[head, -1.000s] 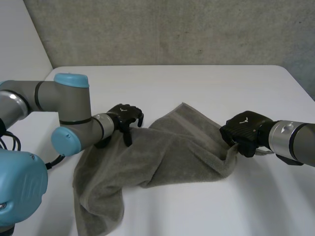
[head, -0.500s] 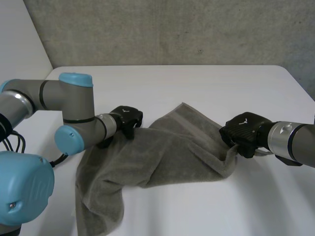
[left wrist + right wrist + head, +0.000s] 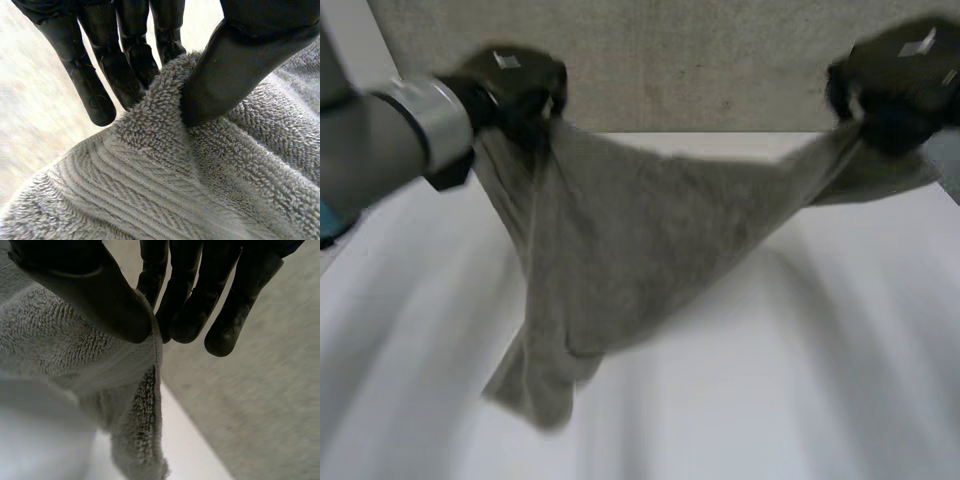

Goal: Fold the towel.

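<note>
The grey towel (image 3: 620,240) hangs stretched in the air between my two hands, sagging to a low point above the near left of the white table (image 3: 800,380). High at the far left, my left hand (image 3: 515,85) is shut on one upper end of the cloth. Its wrist view shows the thumb (image 3: 235,65) pinching a fold of towel (image 3: 165,165) against the fingers (image 3: 125,65). My right hand (image 3: 900,85), high at the far right, is shut on the other end. There the thumb (image 3: 90,295) presses the towel's hem (image 3: 145,390) against the fingers (image 3: 190,305).
A grey wall (image 3: 690,60) rises behind the table's far edge. The towel's lowest corner (image 3: 535,395) dangles toward the table's near left.
Both hands have risen from the table with the towel, lifting it off the surface and spreading it between them. The left hand closed on the cloth.
</note>
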Controlling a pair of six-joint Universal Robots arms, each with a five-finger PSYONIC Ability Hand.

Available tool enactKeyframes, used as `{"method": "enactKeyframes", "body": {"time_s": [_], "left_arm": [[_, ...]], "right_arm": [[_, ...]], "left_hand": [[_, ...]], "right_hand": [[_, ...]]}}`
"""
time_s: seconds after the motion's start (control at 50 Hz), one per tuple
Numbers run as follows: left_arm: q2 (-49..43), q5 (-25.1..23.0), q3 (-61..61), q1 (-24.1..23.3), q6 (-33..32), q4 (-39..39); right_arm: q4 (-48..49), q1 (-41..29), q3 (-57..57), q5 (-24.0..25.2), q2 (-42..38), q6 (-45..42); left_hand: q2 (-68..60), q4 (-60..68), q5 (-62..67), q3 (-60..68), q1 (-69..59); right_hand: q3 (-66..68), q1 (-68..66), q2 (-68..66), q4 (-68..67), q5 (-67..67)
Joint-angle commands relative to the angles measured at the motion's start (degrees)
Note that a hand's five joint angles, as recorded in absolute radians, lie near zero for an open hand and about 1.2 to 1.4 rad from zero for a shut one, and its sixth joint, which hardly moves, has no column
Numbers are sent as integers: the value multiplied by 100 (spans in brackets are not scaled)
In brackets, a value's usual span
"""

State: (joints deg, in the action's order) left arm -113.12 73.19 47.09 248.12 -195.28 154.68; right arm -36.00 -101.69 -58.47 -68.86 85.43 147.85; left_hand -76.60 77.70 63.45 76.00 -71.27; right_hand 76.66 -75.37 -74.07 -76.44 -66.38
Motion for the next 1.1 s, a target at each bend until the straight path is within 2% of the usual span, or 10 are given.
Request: {"method": "enactKeyframes", "body": {"time_s": [0.02,0.26,0.42,0.52,0.62,0.68,0.76,0.86,0.96,1.1], "left_arm": [[1071,2,-25,78,34,-61],[1073,37,204,597,60,-52],[-43,19,353,606,-10,168],[-896,98,-306,580,8,590],[-1904,756,-2102,571,8,1142],[-2091,977,-2626,571,8,1319],[-2214,1416,-3495,483,43,2177],[-1827,1478,-3242,96,87,3112],[-1397,1338,-2169,43,148,3464],[-1352,382,-144,105,105,3332]], "right_arm": [[-970,9,1590,-14,-79,121],[-1014,-158,2261,-40,-914,279],[-997,-615,2305,-128,-2286,-231],[-874,-659,2586,-594,-3024,-626],[99,-904,4339,-1497,-4024,-740],[436,-922,4863,-1675,-4184,-758],[1513,-949,5862,-1955,-4281,-697],[2149,-1115,5909,-2053,-4071,-696],[1658,-1177,5276,-1982,-3903,-758],[464,-1177,3470,-1869,-3841,-933]], "left_hand": [[-340,230,655,400,-873],[-340,230,655,400,-873],[-340,230,655,400,-873],[-340,230,655,400,-873],[-340,230,655,400,-873],[-340,230,655,400,-873],[-340,230,655,400,-873],[-340,230,655,400,-873],[-340,230,655,400,-873],[-340,230,655,400,-873]], "right_hand": [[334,-463,-593,-356,-362],[334,-463,-593,-356,-362],[334,-463,-593,-356,-362],[334,-463,-593,-356,-362],[334,-463,-593,-356,-362],[334,-463,-593,-356,-362],[334,-463,-593,-356,-362],[334,-463,-593,-356,-362],[334,-463,-593,-356,-362],[334,-463,-593,-356,-362]]}}
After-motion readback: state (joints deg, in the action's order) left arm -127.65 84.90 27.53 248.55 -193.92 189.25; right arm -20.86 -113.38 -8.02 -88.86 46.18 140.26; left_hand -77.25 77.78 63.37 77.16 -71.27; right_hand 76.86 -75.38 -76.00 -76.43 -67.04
